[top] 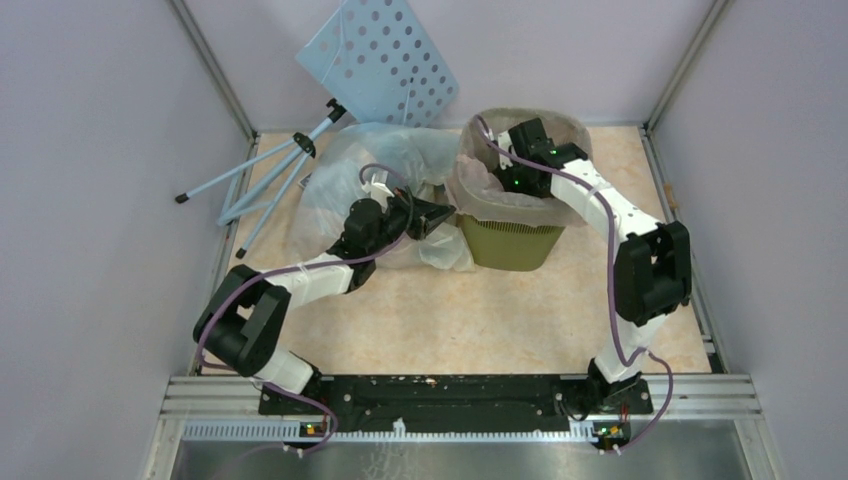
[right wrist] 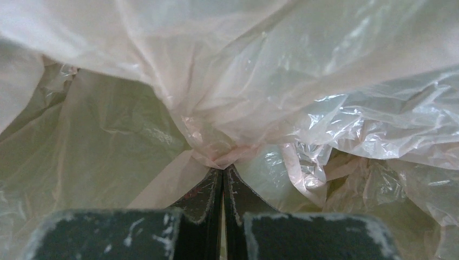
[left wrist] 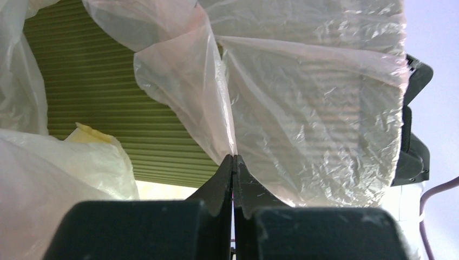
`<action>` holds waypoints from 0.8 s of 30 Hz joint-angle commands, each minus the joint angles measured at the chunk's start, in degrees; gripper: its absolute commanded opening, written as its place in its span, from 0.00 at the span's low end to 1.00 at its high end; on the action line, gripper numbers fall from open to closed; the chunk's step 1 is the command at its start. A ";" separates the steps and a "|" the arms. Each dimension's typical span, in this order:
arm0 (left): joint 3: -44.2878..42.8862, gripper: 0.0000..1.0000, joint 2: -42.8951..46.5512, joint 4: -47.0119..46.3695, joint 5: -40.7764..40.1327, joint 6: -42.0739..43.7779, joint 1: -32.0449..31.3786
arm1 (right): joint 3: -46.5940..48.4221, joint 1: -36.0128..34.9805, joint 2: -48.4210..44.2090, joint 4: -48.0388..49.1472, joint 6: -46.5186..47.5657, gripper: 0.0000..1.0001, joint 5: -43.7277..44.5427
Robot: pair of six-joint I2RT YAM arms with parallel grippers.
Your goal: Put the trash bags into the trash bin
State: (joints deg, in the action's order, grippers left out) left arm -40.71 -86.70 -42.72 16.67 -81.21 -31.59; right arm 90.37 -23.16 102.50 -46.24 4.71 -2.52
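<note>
The olive-green mesh trash bin (top: 512,243) stands at the table's far middle, with the pale pink-beige trash bag (top: 470,180) draped over its rim and down its left side. My left gripper (top: 440,213) is shut on that bag's hanging edge (left wrist: 222,135) just left of the bin (left wrist: 103,97). My right gripper (top: 514,183) reaches down into the bin's mouth and is shut on a bunched fold of the pink bag (right wrist: 216,154). Clear-whitish bags (top: 345,185) lie heaped left of the bin; a yellowish one (left wrist: 94,149) shows by the bin wall.
A blue perforated board (top: 385,60) on a blue tripod (top: 270,175) leans at the back left, behind the bag heap. Grey walls close in the table on three sides. The arm bases sit on a black rail (top: 450,395) at the near edge.
</note>
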 commanded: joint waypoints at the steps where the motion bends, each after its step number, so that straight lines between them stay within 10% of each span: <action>1: 2.74 0.00 -1.06 -3.97 0.93 2.17 -0.16 | -0.71 -0.36 1.76 1.30 -1.22 0.00 0.41; 24: 2.20 0.03 -0.70 -0.85 0.26 11.18 -0.06 | -4.84 -0.33 13.07 6.14 -3.64 0.00 -2.15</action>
State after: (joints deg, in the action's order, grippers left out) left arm -38.39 -89.71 -43.31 18.09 -72.69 -31.59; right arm 86.24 -23.16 113.49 -42.54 1.58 -3.44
